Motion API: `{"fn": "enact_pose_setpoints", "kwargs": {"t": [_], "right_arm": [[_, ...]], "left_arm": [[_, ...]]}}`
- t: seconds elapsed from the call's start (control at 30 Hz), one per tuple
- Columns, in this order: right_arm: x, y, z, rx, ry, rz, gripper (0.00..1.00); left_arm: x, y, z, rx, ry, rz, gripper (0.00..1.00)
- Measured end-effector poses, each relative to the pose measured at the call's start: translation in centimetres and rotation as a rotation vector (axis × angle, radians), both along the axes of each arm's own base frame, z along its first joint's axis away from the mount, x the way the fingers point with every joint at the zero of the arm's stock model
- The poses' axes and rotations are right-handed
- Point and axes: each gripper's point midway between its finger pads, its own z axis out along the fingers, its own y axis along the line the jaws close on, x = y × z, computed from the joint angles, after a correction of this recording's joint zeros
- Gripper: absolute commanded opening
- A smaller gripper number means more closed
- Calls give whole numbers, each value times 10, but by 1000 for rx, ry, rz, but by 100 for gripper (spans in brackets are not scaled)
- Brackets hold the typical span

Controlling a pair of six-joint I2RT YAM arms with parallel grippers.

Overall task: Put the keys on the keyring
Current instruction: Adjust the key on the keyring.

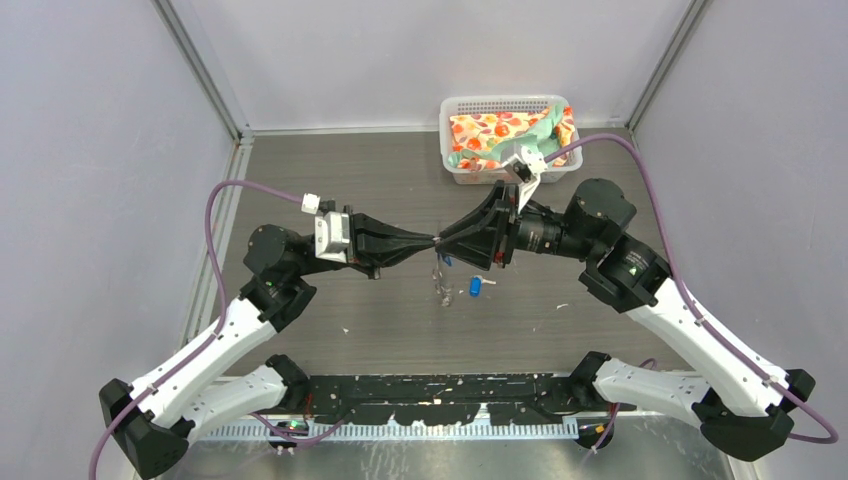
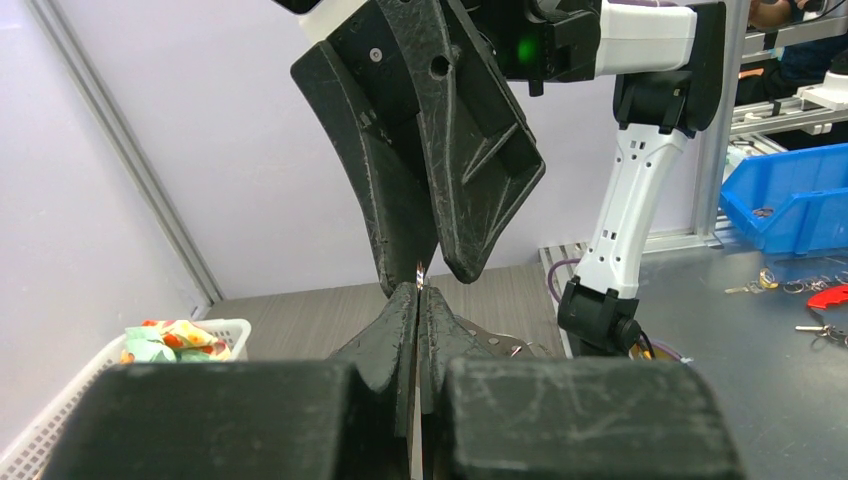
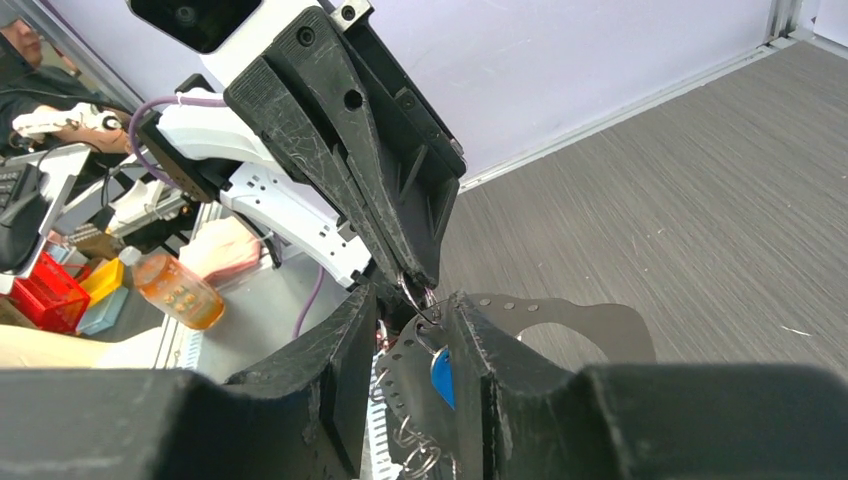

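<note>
My left tool [image 1: 430,243] and my right tool [image 1: 447,240] meet tip to tip above the middle of the desk [image 1: 360,310], both reaching in level from their own sides.

The left tool is clenched. In its wrist view the two fingers [image 2: 392,335] press flat together, with only a thin bright sliver of metal showing at the seam. From the right wrist, a fine wire comes out of those tips and hooks down into the keyring [image 3: 570,312], so I take the pinched metal to be the top of the keyring. The keyring hangs below the two tools, off the desk. It is a thin grey loop with a row of small holes along its edge. One side curves out over the wood and the other passes down between my right fingers [image 3: 470,350].

The right tool is parted. Its fingers stand on either side of the keyring and of one key [image 3: 440,375]. That key's blue head lies close against the inner face of one finger, and a gap shows on the other side. I can't see those fingers pressing on anything. The key's blade is hidden, so I cannot tell how it is fixed to the loop.

The other key [image 1: 476,286] lies loose on the desk, just beside and below the meeting point, apart from both tools.

At the far edge sits a white basket [image 1: 470,175] holding a patterned cloth [image 1: 490,135].
</note>
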Motion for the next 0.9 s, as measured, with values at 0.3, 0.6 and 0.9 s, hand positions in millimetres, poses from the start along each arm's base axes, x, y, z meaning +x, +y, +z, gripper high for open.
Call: {"fn": "enact_pose_setpoints", "kwargs": {"t": [0.3,0.6,0.9], "right_arm": [[-1,0,3,14,9,11,14],[-3,0,2,15,12,25,1],[5,-4,-11,-104,75,-29,1]], "left_arm": [[-1,1,1,-3,-2,1,0],[2,1,1,-3,8,13,0],[9,-2,-14,44,59,34,4]]}}
